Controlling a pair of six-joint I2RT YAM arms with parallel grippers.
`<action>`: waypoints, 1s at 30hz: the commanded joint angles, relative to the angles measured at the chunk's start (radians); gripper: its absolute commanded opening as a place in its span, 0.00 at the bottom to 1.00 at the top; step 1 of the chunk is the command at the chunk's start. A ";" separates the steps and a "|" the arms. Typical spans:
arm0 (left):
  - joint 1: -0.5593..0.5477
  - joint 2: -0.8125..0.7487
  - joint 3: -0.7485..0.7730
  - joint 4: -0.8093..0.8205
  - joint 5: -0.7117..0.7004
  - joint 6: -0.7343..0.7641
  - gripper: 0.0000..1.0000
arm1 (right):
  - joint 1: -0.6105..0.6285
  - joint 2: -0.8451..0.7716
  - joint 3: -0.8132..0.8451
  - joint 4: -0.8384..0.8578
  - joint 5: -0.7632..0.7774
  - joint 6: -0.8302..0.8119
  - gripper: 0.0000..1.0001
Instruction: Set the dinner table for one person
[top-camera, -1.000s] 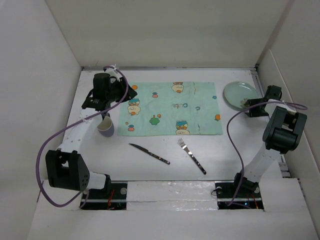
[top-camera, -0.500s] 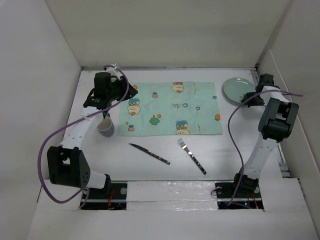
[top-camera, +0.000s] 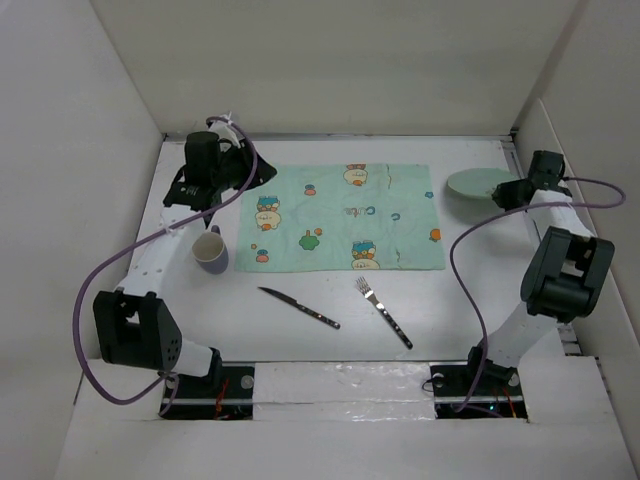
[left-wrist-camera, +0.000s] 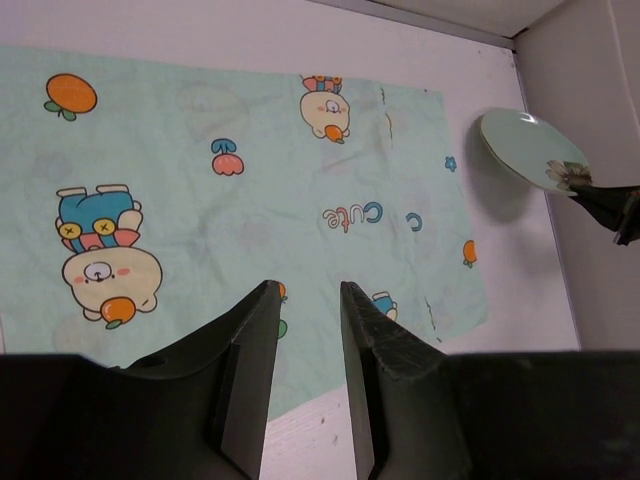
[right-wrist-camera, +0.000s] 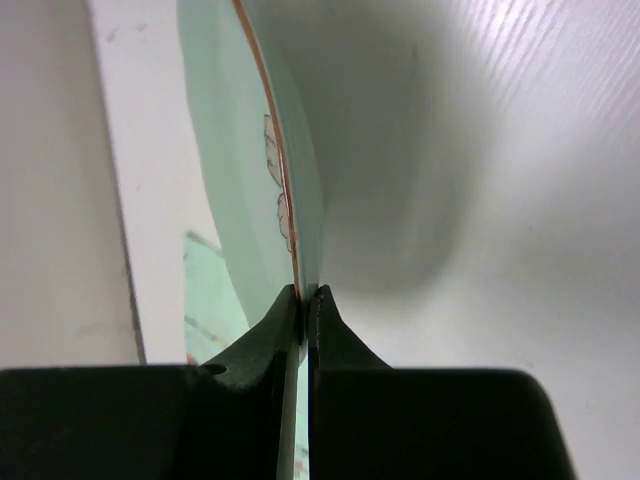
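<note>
On the white dinner table (top-camera: 450, 300) lies a mint-green cartoon placemat (top-camera: 340, 215). My right gripper (top-camera: 505, 192) is shut on the rim of a pale green plate (top-camera: 475, 183) at the back right. The plate is tilted and lifted off the table. In the right wrist view the jaws (right-wrist-camera: 305, 292) pinch the plate's edge (right-wrist-camera: 240, 180). My left gripper (left-wrist-camera: 308, 290) hangs open and empty over the placemat's left end (left-wrist-camera: 200, 200). A grey-purple cup (top-camera: 210, 250) stands left of the placemat. A knife (top-camera: 298, 307) and a fork (top-camera: 383, 312) lie in front of it.
White walls close in the table on the left, back and right. A purple cable loops off each arm. The right arm's elbow (top-camera: 565, 265) stands near the right wall. The plate (left-wrist-camera: 525, 150) and right fingers show at the far right of the left wrist view.
The right gripper closed on the plate's rim and raised it to a tilt. The left gripper drew back and up from the cup, narrowing slightly.
</note>
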 joint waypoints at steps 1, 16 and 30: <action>-0.017 -0.010 0.100 -0.008 0.017 0.020 0.27 | -0.004 -0.191 -0.019 0.232 -0.148 -0.091 0.00; -0.067 -0.067 0.300 -0.221 -0.106 0.101 0.44 | 0.393 -0.275 -0.175 0.430 -0.528 -0.125 0.00; -0.067 -0.280 0.114 -0.307 -0.296 0.141 0.44 | 0.628 0.046 -0.011 0.477 -0.468 -0.113 0.00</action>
